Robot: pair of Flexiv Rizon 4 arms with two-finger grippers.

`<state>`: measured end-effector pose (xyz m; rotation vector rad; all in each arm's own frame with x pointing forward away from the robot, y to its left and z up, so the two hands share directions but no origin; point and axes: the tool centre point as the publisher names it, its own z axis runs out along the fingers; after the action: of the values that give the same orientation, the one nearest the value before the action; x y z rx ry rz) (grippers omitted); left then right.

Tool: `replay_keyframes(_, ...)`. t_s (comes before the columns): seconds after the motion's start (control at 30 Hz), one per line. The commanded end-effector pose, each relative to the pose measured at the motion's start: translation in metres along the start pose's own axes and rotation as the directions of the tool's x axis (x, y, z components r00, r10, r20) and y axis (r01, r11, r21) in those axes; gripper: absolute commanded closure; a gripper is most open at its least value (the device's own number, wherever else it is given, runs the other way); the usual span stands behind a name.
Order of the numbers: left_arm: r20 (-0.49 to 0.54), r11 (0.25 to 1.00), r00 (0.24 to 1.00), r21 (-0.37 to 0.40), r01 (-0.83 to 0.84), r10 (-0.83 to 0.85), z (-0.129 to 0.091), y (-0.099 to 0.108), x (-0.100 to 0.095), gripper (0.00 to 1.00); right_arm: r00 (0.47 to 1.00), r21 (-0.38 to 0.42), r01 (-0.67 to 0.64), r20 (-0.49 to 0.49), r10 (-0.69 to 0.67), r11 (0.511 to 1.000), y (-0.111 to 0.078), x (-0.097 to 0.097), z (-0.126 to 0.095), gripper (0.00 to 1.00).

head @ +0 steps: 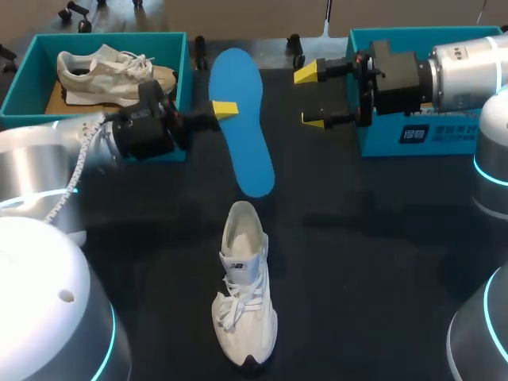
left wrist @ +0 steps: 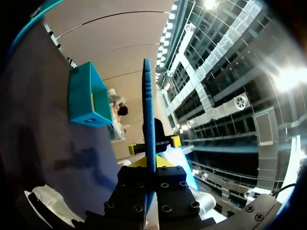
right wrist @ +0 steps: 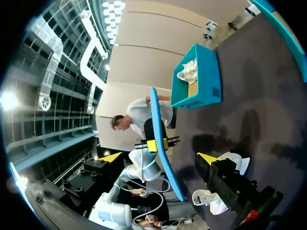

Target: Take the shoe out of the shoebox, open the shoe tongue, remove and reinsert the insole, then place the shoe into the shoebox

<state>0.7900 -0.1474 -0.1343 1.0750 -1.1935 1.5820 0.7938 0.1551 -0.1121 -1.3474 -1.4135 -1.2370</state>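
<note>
Head view: our left gripper [head: 225,109] pinches the blue insole [head: 250,159] at 12 o'clock, held aloft, we judge, for reinsertion. Our right gripper [head: 311,97] hangs open, empty, at 1 o'clock; the white shoe [head: 244,294] lies at 6.

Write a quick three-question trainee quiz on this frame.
1. True or false: the left gripper is shut on the blue insole.
2. The white shoe outside the boxes rests: A) on the table B) on the insole C) on a box lid.
3. Fill in: the right gripper is ____, holding nothing.
Key: 1 true; 2 A; 3 open.
</note>
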Motion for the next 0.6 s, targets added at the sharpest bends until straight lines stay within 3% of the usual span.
replay_keyframes(0.03, -0.011, 0.999, 1.000, -0.028, 0.027, -0.027, -0.0054, -0.0082, -0.0039, 1.00, 1.000, -0.001, -0.001, 0.003, 0.001, 1.000, -0.0001, 0.0005, 0.0016, 0.00)
replay_keyframes(0.6, -0.004, 0.993, 0.994, -0.042, 0.112, -0.112, -0.0043, -0.0110, -0.0093, 1.00, 1.000, -0.001, -0.001, 0.003, 0.001, 1.000, -0.0001, 0.0005, 0.0016, 0.00)
